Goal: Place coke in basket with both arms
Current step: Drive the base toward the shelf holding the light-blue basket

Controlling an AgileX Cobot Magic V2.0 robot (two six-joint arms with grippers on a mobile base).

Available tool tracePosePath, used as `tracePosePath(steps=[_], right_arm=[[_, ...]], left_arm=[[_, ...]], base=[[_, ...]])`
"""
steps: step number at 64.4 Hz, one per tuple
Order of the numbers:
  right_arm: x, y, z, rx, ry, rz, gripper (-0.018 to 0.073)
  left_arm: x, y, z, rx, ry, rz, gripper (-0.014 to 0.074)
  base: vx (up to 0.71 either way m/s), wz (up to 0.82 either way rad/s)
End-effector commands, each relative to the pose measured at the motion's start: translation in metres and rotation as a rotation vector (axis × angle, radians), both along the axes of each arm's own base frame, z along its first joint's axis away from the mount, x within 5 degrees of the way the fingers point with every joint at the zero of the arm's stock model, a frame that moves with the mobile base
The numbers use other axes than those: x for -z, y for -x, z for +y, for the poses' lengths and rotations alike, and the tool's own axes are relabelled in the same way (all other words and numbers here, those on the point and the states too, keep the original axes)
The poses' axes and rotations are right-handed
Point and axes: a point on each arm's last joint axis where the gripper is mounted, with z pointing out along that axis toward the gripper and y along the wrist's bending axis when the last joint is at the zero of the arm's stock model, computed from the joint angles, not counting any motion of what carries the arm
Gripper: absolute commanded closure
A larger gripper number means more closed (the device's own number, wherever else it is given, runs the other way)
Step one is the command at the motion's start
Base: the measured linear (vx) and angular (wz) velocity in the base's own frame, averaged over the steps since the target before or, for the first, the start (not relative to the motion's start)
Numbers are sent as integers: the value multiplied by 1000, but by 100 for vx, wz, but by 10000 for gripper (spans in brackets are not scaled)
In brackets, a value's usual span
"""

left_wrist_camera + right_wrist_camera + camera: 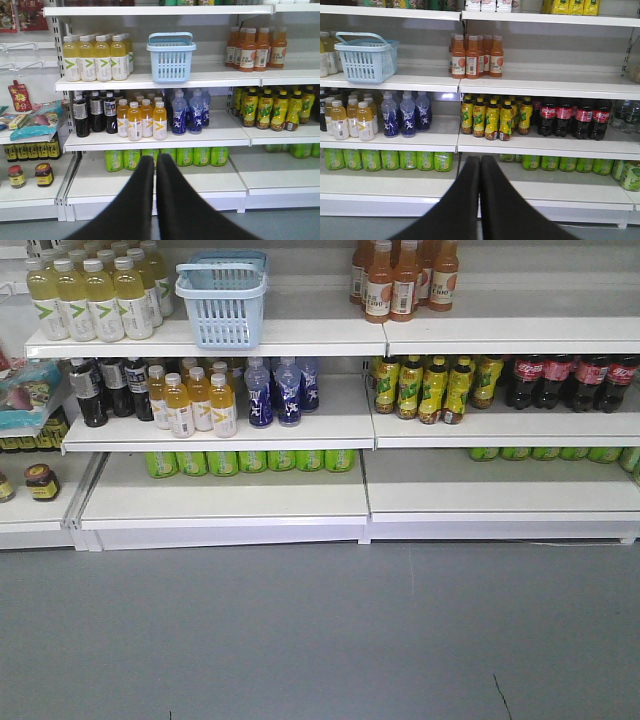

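Observation:
Several coke bottles (565,380), dark with red labels, stand in a row at the right end of the middle shelf; the right wrist view shows the coke bottles (570,117) too. The light blue basket (222,300) sits on the upper shelf, left of centre, handles up, and it also appears in the wrist views as the basket (171,57) and the basket (366,57). My left gripper (155,159) is shut with nothing in it, well back from the shelves. My right gripper (480,160) is shut and empty too. Neither arm shows in the front view.
Pale yellow bottles (90,300) stand left of the basket and orange bottles (400,280) to its right. The middle shelf holds orange-yellow (195,400), blue (275,390) and yellow-green bottles (430,388). Green cans (250,461) line the bottom shelf. Grey floor (320,640) lies in front.

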Motion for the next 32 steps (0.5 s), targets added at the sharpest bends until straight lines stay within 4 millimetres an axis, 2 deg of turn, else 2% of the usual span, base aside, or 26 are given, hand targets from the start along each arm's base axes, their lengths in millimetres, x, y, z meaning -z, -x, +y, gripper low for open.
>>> tracePosePath(steps=[1,32], right_arm=[[-5,1,0,-2,11,-77,569],[-5,1,0,-2,11,-77,569]], left_arm=[[-20,3,0,0,11,-131,602],[-20,3,0,0,11,-131,602]], base=[[8,-11],[8,-6]])
